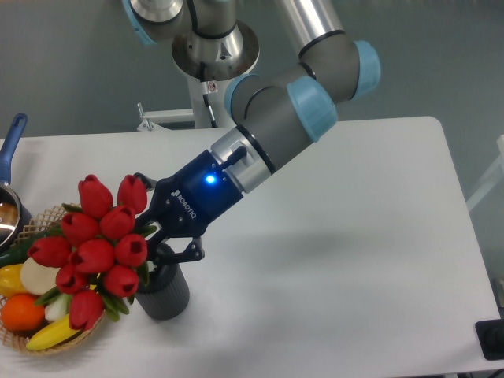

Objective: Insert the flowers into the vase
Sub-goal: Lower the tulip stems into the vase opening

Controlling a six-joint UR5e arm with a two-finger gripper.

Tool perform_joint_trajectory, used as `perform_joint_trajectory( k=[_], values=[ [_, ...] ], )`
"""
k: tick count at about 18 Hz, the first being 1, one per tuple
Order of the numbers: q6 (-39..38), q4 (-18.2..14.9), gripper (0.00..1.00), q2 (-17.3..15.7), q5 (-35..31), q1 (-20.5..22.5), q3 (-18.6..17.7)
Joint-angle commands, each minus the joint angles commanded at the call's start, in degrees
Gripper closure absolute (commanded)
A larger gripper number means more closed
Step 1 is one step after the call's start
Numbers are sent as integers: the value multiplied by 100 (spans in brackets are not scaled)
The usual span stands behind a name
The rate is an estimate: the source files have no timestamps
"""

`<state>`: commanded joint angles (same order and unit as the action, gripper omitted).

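The insertion step is in hand. The flowers (94,246), a bunch of red tulip buds, are held at their stems by the gripper (157,240), whose fingers are pinched on the green stalks just above the vase (162,291). The dark grey vase stands near the front left of the table (354,236), just right of the wicker basket (47,340) of fruit and vegetables. The bunch is tilted well to the left, so that the buds hang over the basket, while the stem ends are hidden behind the buds. For the next move, it is judged that the stems should be lowered fully into the mouth before the fingers are parted. A blue pot handle (12,138) is seen at the far left.
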<state>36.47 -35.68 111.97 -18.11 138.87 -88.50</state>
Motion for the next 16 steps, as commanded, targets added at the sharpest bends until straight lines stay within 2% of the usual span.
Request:
perform_joint_trajectory(
  k=[6,9,13,16],
  values=[
    [141,-9,85,87,-26,0,-79],
    [464,0,85,62,-26,17,-430],
    [1194,-9,78,-52,-26,88,-1063],
    [1406,-9,76,-62,-35,158,-1292]
  ],
)
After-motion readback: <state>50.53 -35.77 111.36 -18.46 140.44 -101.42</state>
